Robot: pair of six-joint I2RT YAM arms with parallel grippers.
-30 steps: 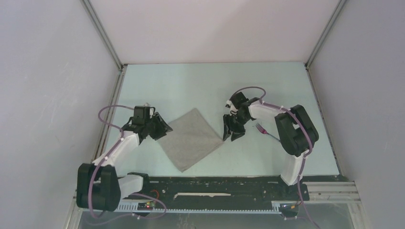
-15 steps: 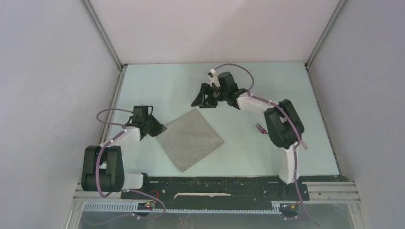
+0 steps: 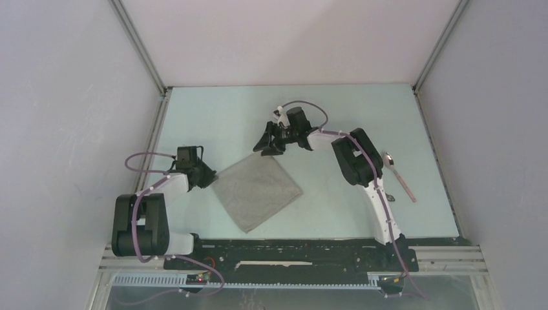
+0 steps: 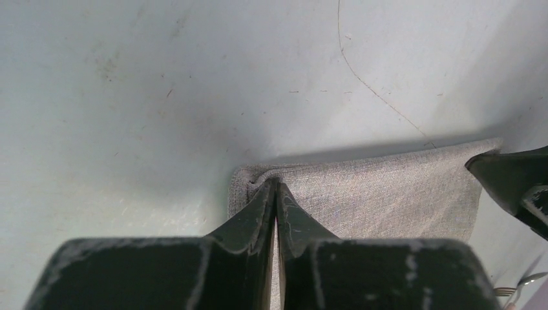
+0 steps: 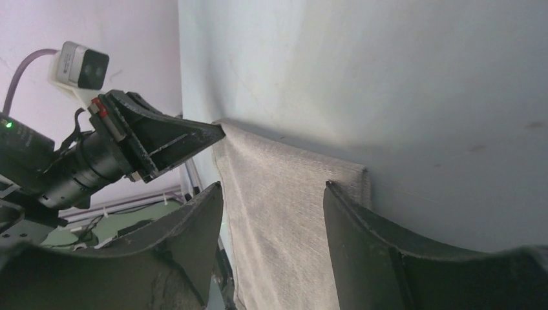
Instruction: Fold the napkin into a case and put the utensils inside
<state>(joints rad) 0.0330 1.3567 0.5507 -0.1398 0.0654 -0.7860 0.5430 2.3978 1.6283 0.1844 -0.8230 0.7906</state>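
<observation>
The grey-beige napkin [image 3: 257,192] lies flat on the table like a diamond. My left gripper [image 3: 210,177] is at its left corner and is shut on the napkin; in the left wrist view the closed fingertips [image 4: 276,183] pinch a small ridge of the cloth [image 4: 388,194]. My right gripper [image 3: 263,147] is open at the napkin's far corner. In the right wrist view its two fingers straddle that corner [image 5: 273,186] of the cloth [image 5: 284,213], holding nothing. The spoon [image 3: 397,175] with its pinkish handle lies to the right. The right arm mostly hides the fork. No case shows.
The pale table [image 3: 220,116] is boxed in by grey walls with metal corner posts [image 3: 139,45]. A black rail [image 3: 291,248] with both arm bases runs along the near edge. The right arm's elbow [image 3: 355,158] stands between the napkin and the spoon.
My left gripper closed on the napkin's left corner. The right arm swung from the napkin's right corner up to its far corner and opened wider, uncovering the spoon.
</observation>
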